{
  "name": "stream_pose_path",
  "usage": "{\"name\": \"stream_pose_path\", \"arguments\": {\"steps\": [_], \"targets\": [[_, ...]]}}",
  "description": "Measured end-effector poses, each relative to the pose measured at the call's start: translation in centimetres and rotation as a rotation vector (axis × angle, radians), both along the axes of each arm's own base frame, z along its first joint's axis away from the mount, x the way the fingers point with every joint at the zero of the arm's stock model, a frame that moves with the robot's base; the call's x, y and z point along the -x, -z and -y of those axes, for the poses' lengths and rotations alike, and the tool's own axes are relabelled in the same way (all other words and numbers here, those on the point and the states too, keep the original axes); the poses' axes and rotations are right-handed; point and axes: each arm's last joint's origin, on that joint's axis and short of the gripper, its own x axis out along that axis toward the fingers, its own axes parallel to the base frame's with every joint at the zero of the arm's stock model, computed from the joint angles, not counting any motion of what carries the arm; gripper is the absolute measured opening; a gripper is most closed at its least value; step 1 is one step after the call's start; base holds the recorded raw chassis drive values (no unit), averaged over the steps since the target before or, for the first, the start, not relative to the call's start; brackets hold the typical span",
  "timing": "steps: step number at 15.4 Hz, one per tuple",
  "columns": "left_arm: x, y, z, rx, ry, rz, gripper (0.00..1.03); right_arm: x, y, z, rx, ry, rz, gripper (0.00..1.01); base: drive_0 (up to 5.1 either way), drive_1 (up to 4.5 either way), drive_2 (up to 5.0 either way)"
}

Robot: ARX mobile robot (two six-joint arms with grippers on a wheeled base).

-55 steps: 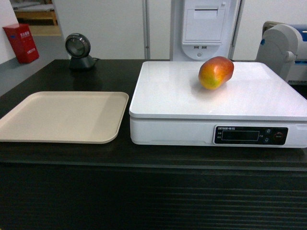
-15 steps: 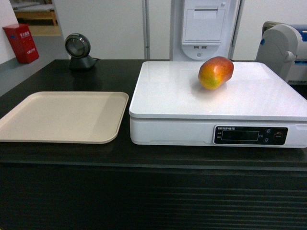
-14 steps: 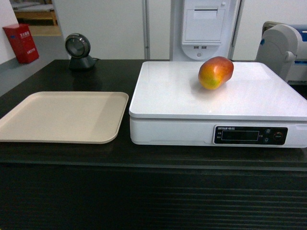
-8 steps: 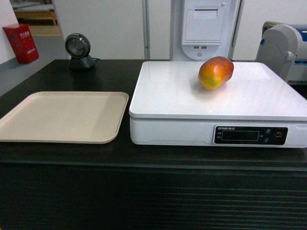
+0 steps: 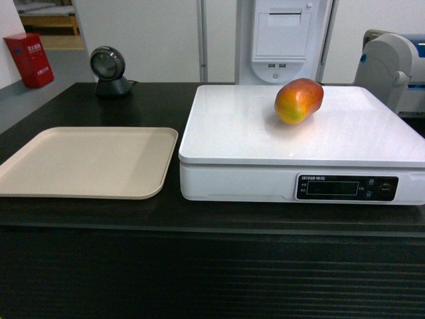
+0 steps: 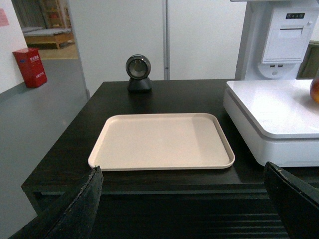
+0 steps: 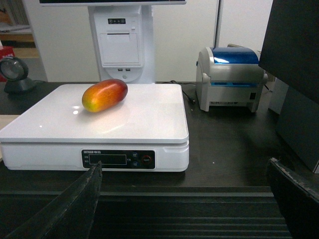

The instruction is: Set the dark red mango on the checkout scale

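Both pincers, left [image 6: 182,209] and right [image 7: 184,209], gape apart before the table [image 5: 153,106]; mango [image 5: 299,100] lies on scale [image 5: 232,126].

A smooth, slightly shiny skin is seen on the dark red mango [image 5: 299,100]. The scale [image 5: 302,143] beneath it looks like white plastic, its platter glossy enough to carry reflections, with a black display strip set into its front. To the left of the scale, a matt beige tray [image 5: 86,161] of plastic look is shown. The checkout [image 5: 199,219] under the scale is dark and matt, its front ribbed.
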Motion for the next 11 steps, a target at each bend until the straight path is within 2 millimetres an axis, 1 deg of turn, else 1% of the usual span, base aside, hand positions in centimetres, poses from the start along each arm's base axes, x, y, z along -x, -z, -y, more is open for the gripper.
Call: {"name": "stream_pose_path", "arguments": {"steps": [11], "targets": [[0.0,0.0,0.0,0.0,0.0,0.0,0.98,0.0,0.0,0.0,0.0,0.0,0.0,0.98,0.0,0.0,0.0]]}}
